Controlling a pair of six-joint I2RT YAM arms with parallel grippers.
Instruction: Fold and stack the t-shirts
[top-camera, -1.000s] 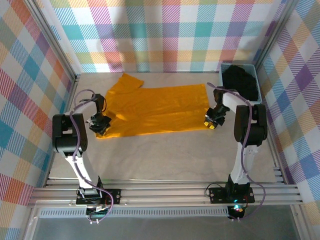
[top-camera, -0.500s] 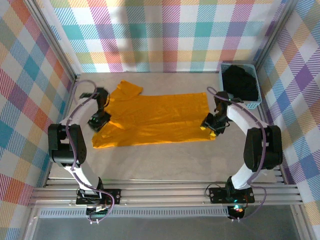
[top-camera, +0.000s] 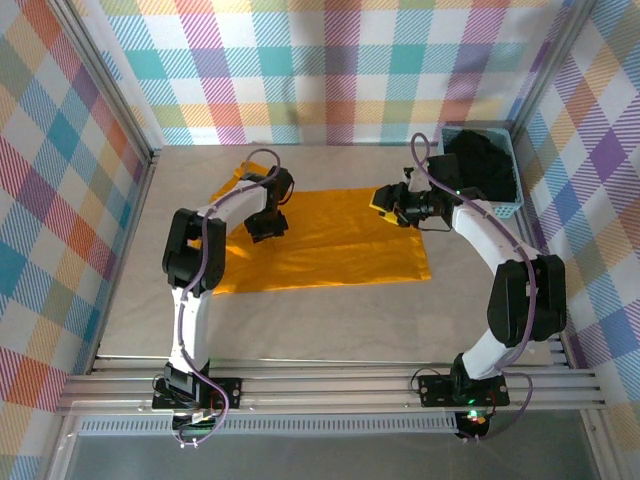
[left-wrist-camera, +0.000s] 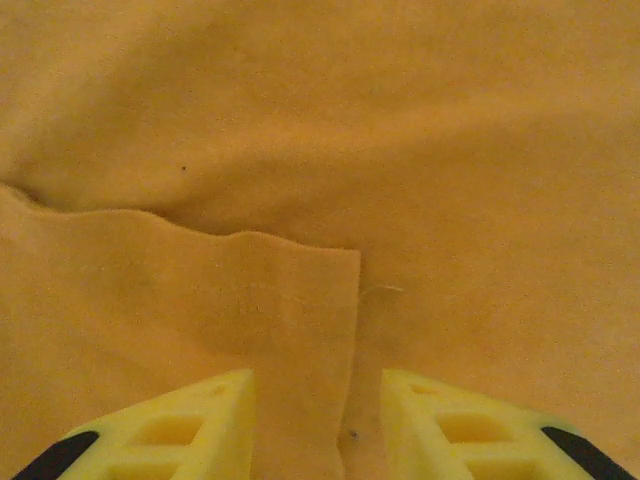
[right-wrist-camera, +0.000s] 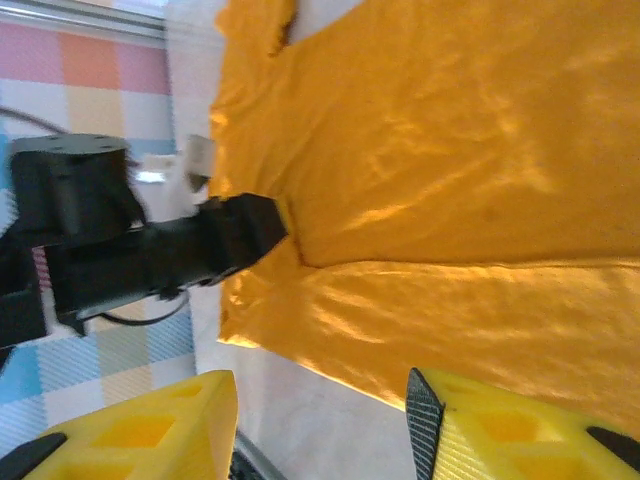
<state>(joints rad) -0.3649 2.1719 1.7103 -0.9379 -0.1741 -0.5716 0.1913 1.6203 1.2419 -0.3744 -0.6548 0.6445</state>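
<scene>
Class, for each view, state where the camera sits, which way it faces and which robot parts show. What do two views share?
Top: above and behind the bases, looking down on table, shirt, basket; left arm, right arm show.
Left wrist: close over the shirt, facing down; own fingers at bottom.
Right wrist: higher, facing across the shirt; own fingers, left arm.
Shared: top and right wrist show the left arm.
</scene>
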